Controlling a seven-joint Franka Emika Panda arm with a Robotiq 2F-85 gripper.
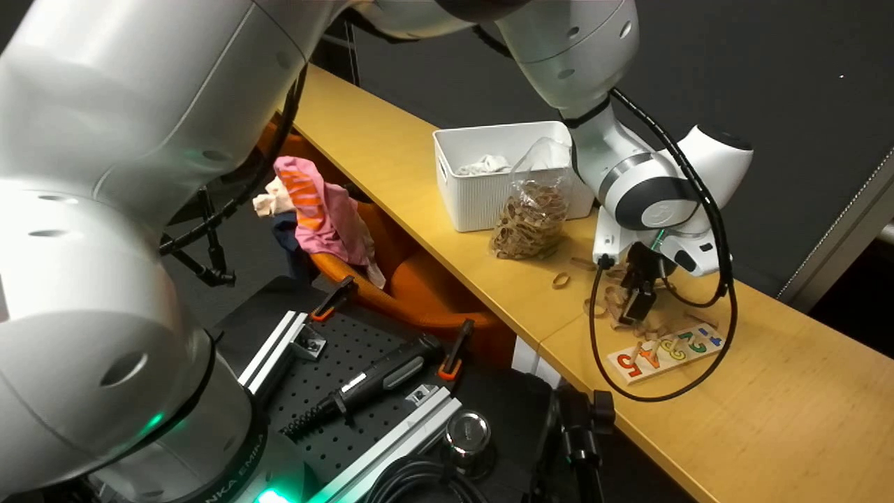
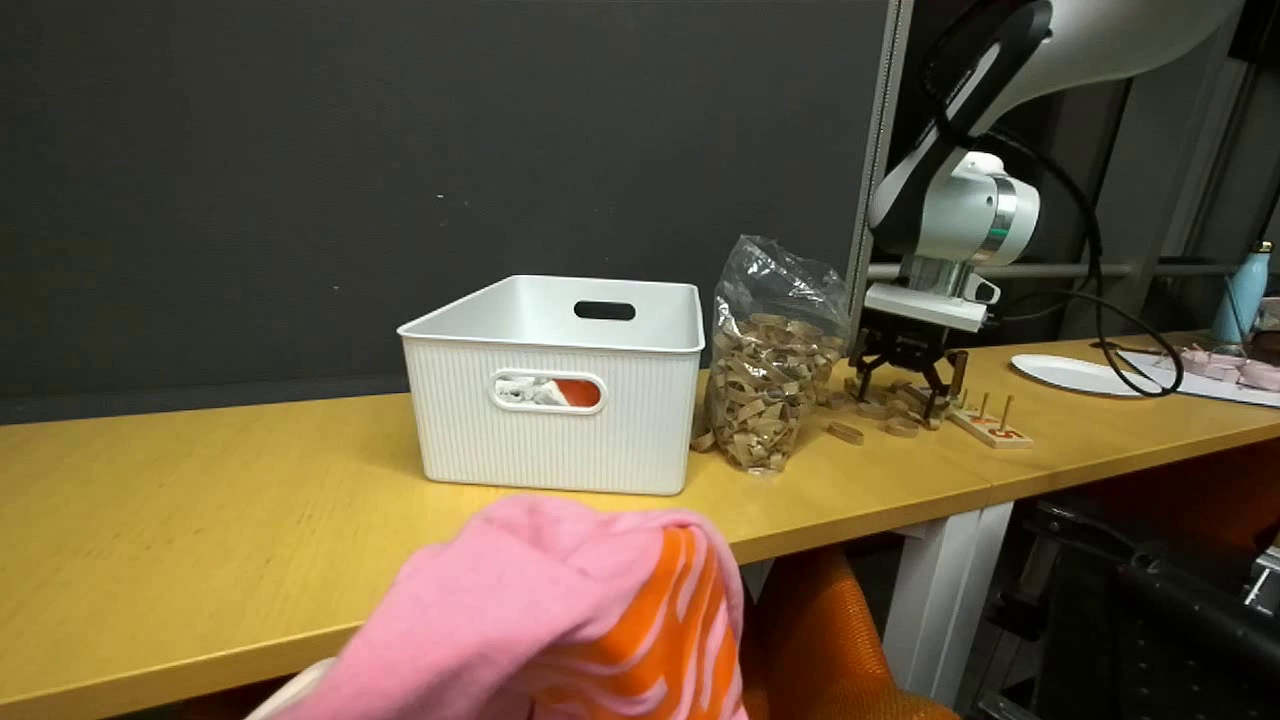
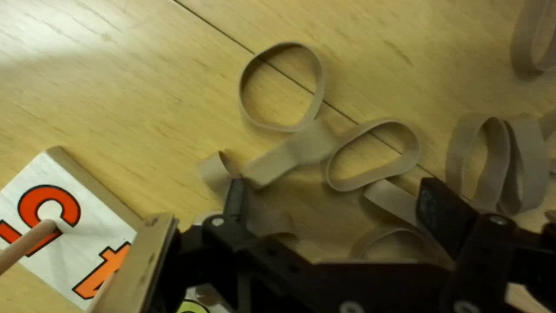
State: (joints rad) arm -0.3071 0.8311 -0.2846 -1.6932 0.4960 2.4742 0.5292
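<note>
Just beside the number board (image 1: 668, 354), the gripper (image 3: 333, 193) hangs low over the table (image 1: 796, 391), its fingers (image 3: 445, 217) spread well apart above loose tan bands (image 3: 310, 143). The bands lie scattered next to the number board, some overlapping, and those under the gripper's dark body are too covered for me to count. Whether a fingertip touches any of them I cannot tell; it's blurry down there. A flat tan face (image 3: 141, 265) by one finger covers part of the number board's orange 4 (what that piece is, I honestly couldn't say), and the 3 shows only as a yellow-green sliver in the wrist view. A blurred peg (image 3: 27, 244) over the red 5 runs off the edge there. Past the loose bands from the number board stands a clear bag (image 2: 770, 400) packed with more, single loops hard to pick out. Farther from the number board sits a white bin (image 2: 550, 445); something orange (image 2: 578, 393) peeks through its handle hole, too little to name. A pink cloth (image 2: 520, 600), well apart from the number board, blocks part of the table's edge in an exterior view.
</note>
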